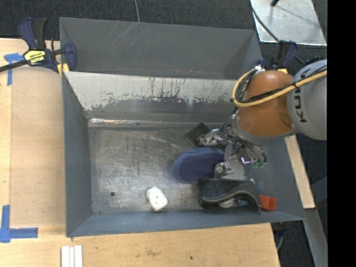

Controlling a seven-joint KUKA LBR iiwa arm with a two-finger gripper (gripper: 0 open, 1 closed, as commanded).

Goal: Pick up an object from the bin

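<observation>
My gripper (221,153) hangs low over the right part of the bin floor, its metal fingers spread either side of the right end of a blue oval pad (194,166). The pad's right end sits between the fingers. Just below the gripper, against the bin's near wall, lies a black curved tool with an orange-red tip (229,194). A small white lump (157,198) rests on the floor near the front wall, well to the left of the gripper.
A small dark flat piece (198,131) lies by the back wall, up and left of the gripper. The arm's orange cover and yellow cable hang above the bin's right side.
</observation>
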